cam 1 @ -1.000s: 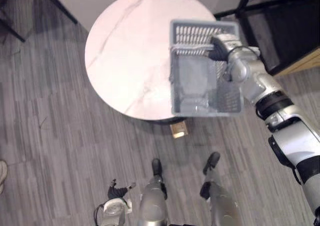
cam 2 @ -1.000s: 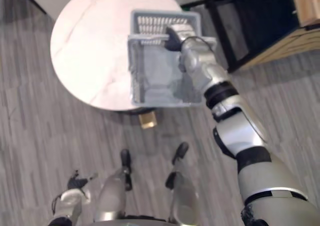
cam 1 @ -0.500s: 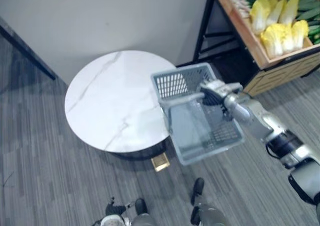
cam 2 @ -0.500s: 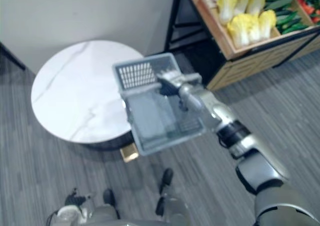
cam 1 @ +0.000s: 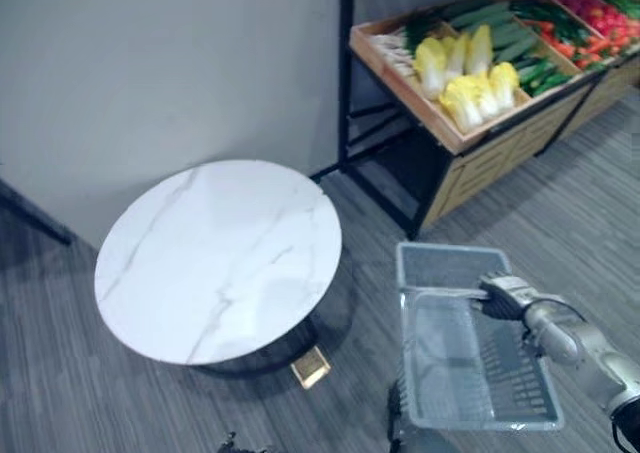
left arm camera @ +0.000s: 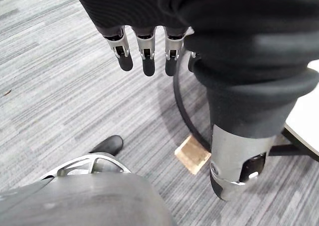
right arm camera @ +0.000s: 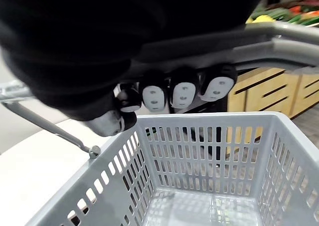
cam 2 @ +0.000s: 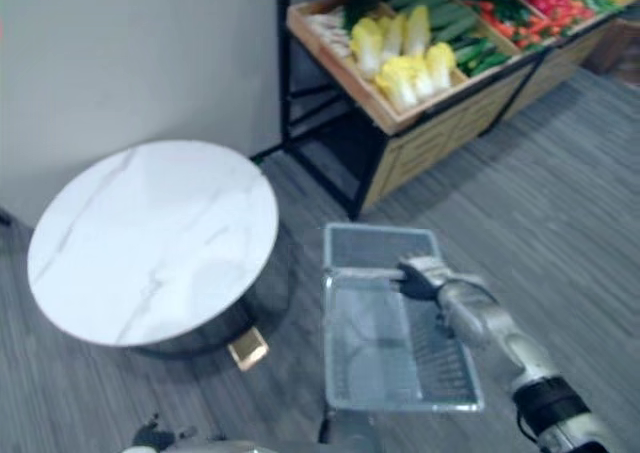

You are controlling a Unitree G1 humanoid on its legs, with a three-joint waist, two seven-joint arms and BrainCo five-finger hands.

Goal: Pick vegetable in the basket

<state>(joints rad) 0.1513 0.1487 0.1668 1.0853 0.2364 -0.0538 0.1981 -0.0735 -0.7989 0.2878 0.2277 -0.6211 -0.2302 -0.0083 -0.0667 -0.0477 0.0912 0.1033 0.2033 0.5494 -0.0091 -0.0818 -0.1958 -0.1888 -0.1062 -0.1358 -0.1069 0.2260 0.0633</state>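
Basket [cam 1: 441, 269] right of table [cam 1: 220, 258], produce shelf [cam 1: 490, 159] behind

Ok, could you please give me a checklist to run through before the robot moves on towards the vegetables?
1. Right hand curled round the basket handle: ok.
2. Room in the basket: ok, nothing lies in it.
3. Left hand free for picking: ok, fingers straight and holding nothing.
4. Vegetables within reach: not ok, the yellow cabbages lie on the wooden stand, well ahead of the basket.
5. The basket apart from the round table: ok, it hangs over the floor to the table's right.
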